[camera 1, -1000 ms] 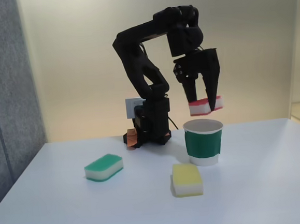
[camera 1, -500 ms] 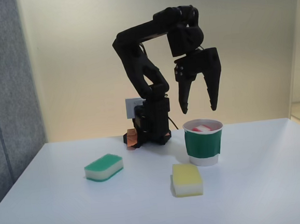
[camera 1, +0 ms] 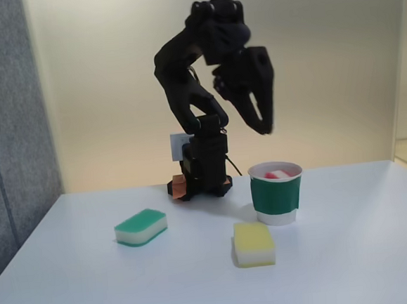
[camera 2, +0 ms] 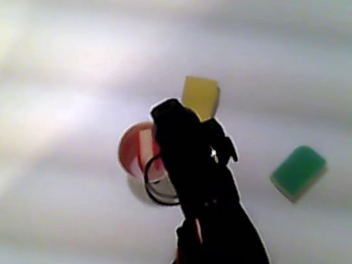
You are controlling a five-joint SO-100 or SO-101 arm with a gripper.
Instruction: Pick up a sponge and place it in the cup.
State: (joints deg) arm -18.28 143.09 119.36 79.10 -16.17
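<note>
The red-topped sponge (camera 1: 277, 174) lies inside the cup (camera 1: 277, 195), a white paper cup with a dark green band, and just peeks over the rim. My black gripper (camera 1: 264, 127) hangs well above and slightly left of the cup, tilted and motion-blurred, with nothing in it. I cannot make out how far apart its fingers stand. In the other view, seen from above, the arm covers part of the cup (camera 2: 135, 189), and the sponge's (camera 2: 133, 144) red and white show inside it.
A green-topped sponge (camera 1: 140, 227) lies left of the cup and a yellow-topped sponge (camera 1: 254, 243) in front of it, both on the white table (camera 1: 352, 253). The arm's base (camera 1: 202, 173) stands behind the cup. A grey panel lines the left side.
One second ago the gripper held the red sponge over the cup. It then opened and the sponge dropped in. Since then the arm has lifted and swung back to the left.
</note>
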